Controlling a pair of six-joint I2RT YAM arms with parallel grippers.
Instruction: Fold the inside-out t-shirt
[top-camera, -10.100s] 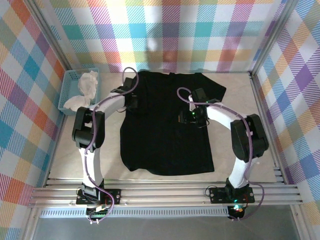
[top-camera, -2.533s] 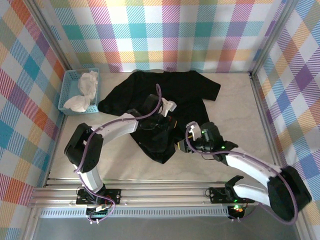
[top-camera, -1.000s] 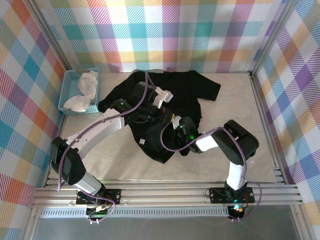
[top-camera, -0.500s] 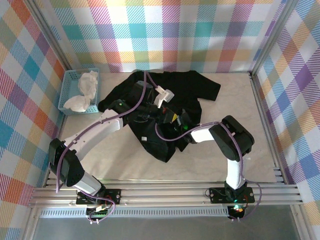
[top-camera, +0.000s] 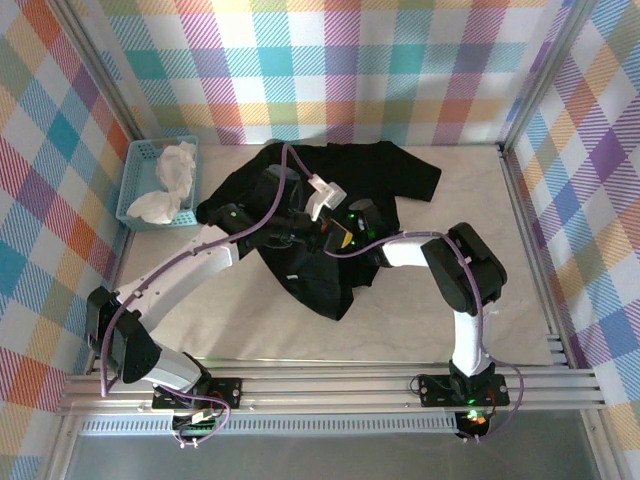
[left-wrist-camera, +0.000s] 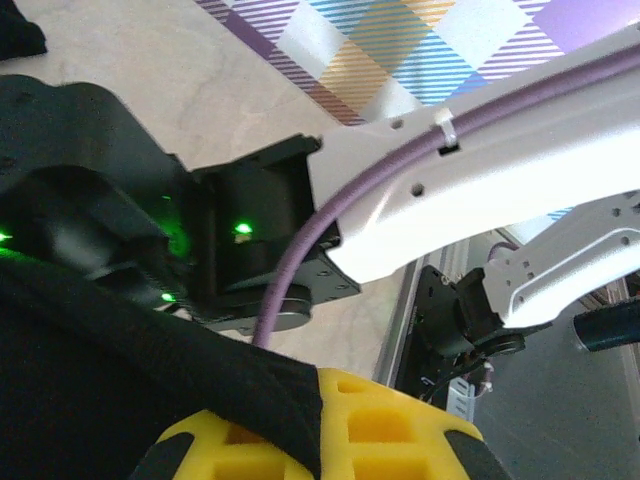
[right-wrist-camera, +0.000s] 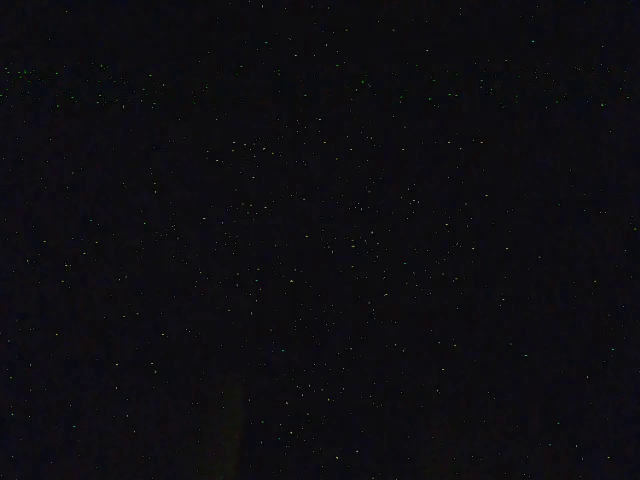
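- Progress looked early: the black t-shirt (top-camera: 390, 175) lay rumpled at the middle and far side of the table. Its upper part was spread toward the back wall and a bunched point trailed toward the near edge.
- No neat fold was visible, and no print showed on the exposed cloth. By my judgement, turning it out, flattening it and every fold remained to be done.
- The left gripper (top-camera: 340, 238) sat over the middle of the heap, clenched. In the left wrist view black cloth draped over its yellow fingers (left-wrist-camera: 400, 430), so it seemed to be pinching a fold of the shirt.
- The right gripper (top-camera: 360, 215) was pushed into the fabric just beside the left one. Its wrist camera gave only darkness, and I could not tell whether its jaws were parted or gripping.
- Plaid walls (top-camera: 350, 70) in pastel checks closed in the back and both sides.
- The tabletop (top-camera: 441, 325) was pale and faintly marbled, bare to the right of the shirt.
- An aluminium rail (top-camera: 330, 385) ran along the near edge, carrying both arm bases.
- A light-blue plastic basket (top-camera: 135, 185) stood at the far left, right beside the shirt.
- A crumpled white cloth (top-camera: 172, 175) lay inside that basket.
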